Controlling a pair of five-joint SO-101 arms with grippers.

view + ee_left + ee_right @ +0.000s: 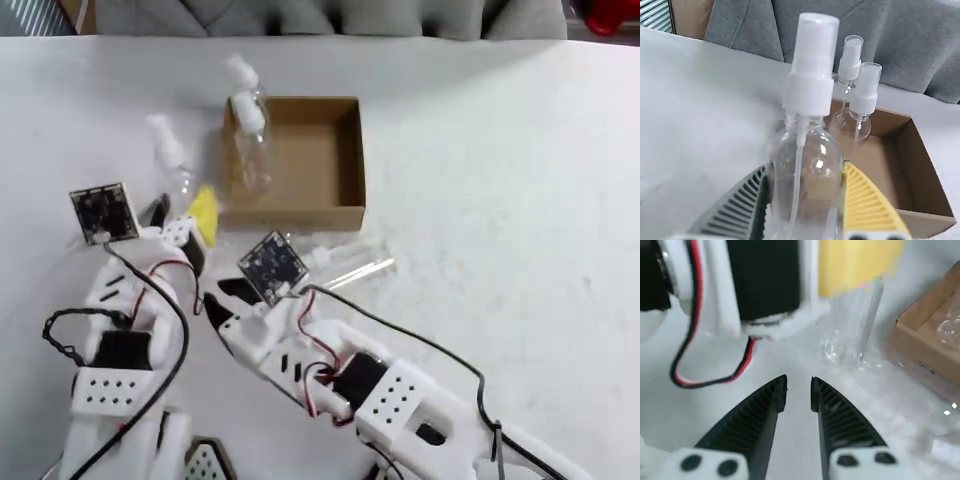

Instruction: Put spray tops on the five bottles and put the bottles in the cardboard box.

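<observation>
Closest to me is the clear bottle [807,150], upright with a white spray top [811,65] on its neck and the dip tube running down inside. The left gripper [805,172] has it clamped by the body, with the grey finger [747,205] on one side and the yellow finger [867,205] on the other. It is held just outside the cardboard box [922,170], near one corner, and I cannot tell whether its base touches the white table [700,100]. Inside the box two more bottles [866,95] stand close together against the wall nearest the held one, both with spray tops on; the rest of the box floor is bare cardboard. The right gripper [798,390] is low over the table on the near side of the box, just beside the left arm [765,285] and its red and black wires [692,315]. Its black fingers are parted by a narrow gap with nothing between them, and they point toward the foot of the held bottle. In front of the box a few thin clear pieces [350,265] lie flat on the table, too faint for me to say what they are.
</observation>
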